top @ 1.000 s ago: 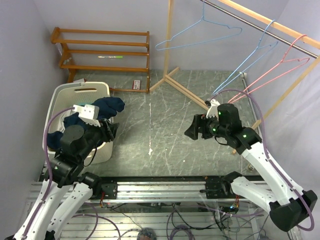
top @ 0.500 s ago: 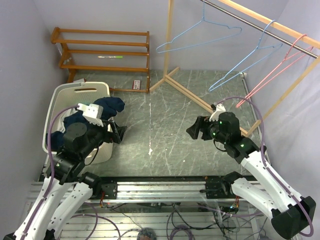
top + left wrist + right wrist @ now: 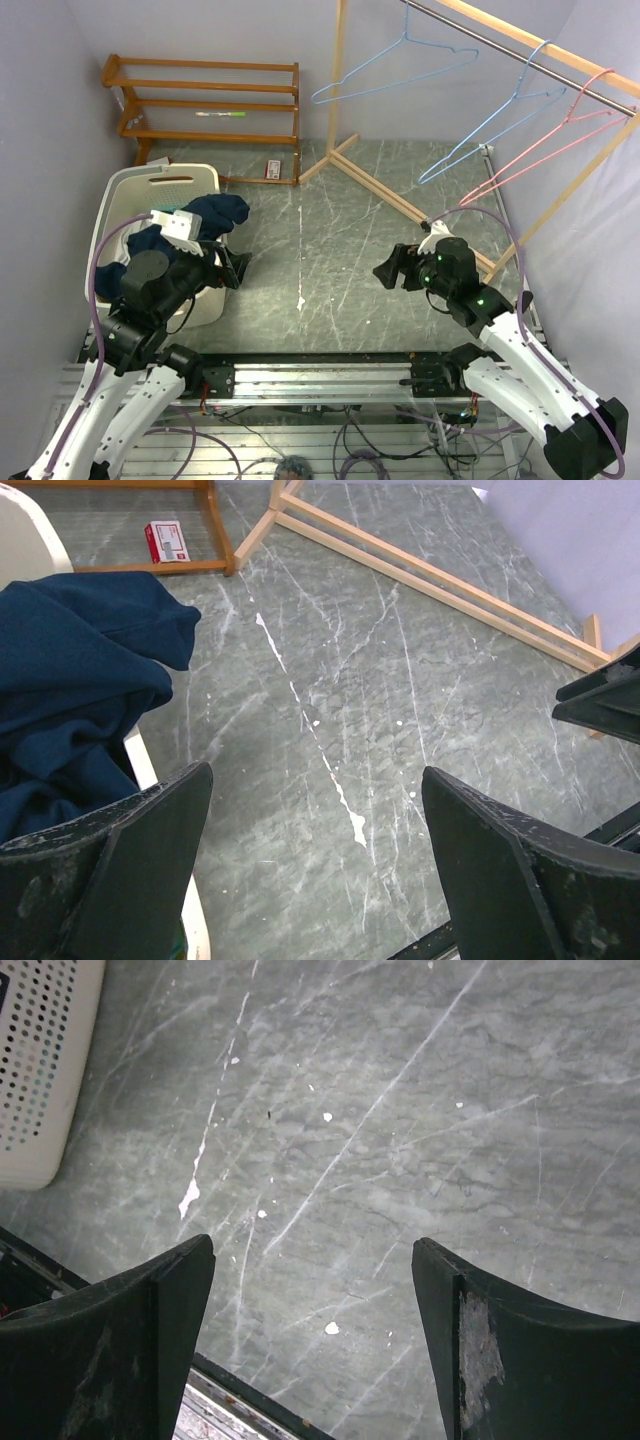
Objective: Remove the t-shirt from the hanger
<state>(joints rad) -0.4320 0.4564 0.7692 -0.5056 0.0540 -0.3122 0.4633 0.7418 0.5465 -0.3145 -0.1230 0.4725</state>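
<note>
Top external: grey marbled surface

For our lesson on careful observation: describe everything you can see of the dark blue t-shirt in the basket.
The t-shirt is dark navy and looks like soft, matte knit cloth. It is crumpled into a loose heap with deep folds. It lies in the white perforated plastic basket on the left of the scene, and one part spills out over the rim. The left gripper stands open right beside it and grips nothing.
</note>
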